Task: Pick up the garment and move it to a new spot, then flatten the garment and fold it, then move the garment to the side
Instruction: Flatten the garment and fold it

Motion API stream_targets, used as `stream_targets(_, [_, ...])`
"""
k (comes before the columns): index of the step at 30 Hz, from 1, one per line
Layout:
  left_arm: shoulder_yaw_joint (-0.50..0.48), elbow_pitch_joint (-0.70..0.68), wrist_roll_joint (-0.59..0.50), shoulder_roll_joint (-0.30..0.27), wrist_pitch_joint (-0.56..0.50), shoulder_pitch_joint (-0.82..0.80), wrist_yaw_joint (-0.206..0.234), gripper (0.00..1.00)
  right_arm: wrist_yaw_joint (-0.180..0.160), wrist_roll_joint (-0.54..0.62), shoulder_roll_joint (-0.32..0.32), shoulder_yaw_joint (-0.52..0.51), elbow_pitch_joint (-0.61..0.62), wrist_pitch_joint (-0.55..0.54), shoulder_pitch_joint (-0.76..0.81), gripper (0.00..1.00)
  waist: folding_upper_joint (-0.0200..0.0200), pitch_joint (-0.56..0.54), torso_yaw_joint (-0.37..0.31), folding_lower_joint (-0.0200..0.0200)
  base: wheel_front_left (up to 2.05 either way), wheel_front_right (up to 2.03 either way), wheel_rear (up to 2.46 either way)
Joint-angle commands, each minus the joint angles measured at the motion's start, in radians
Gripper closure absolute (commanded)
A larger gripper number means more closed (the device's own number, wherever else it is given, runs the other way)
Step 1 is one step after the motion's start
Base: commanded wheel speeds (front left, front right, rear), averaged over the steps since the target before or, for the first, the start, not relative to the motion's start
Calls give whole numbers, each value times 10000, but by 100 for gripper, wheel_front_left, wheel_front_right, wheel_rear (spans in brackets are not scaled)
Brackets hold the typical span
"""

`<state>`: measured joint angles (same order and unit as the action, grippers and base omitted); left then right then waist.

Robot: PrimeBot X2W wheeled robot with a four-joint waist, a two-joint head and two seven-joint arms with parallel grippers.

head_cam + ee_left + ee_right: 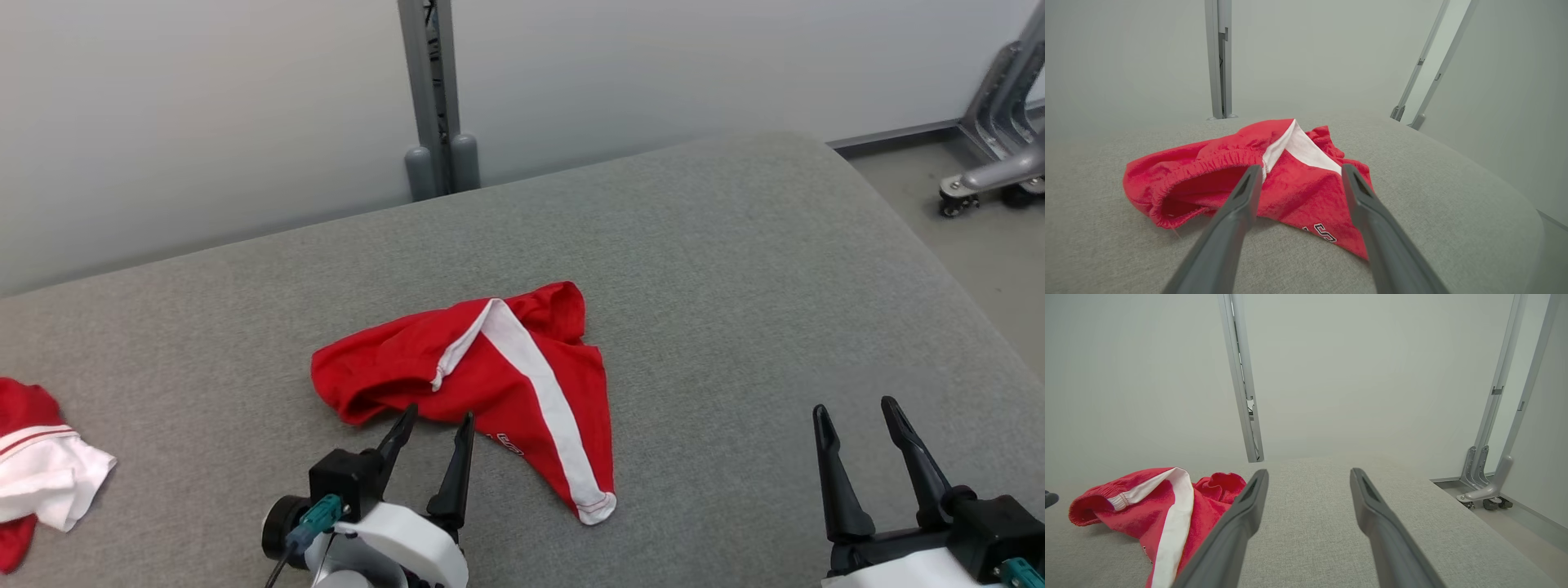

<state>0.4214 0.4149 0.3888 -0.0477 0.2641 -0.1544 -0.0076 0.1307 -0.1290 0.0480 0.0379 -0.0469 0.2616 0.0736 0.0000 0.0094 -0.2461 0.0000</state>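
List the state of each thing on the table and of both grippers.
Red shorts: crumpled, lying loose on the table, not held.
Red-and-white garment: bunched, at the far left.
Left gripper: jaws open, tips at the shorts' near edge.
Right gripper: jaws open, empty, over bare table.

Your garment [490,376] lies mid-table [735,269], your left gripper [438,413] at its near edge and your right gripper [853,407] well off to its right. Another cloth [41,474] sits at the table's left edge; a post [433,98] stands behind.
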Motion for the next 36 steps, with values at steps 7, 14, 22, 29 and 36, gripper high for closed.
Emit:
stream_targets(7, [338,2016,1198,-58,5,-1504,987,0,1,-201,46,-66,-44,53,-73,0,0,293,-1119,0,0,0,0])
stream_targets(14, [128,2970,1848,-53,5,-2063,1713,0,1,-245,45,-105,-64,53,-26,0,0,275,-1363,0,0,0,0])
stream_targets(22, [-111,3734,1825,-55,5,-2517,1603,70,1,-305,45,-27,-63,53,-211,0,0,398,-1377,0,0,0,0])
stream_targets(29, [-69,4336,1802,-52,5,-2959,1248,100,1,-280,45,-1,-115,53,-272,0,0,488,-1458,0,0,0,0])
stream_targets(36, [-23,3332,2264,-52,-5,-2803,665,100,1,-382,43,-242,-85,53,67,0,0,431,-1034,0,0,0,0])
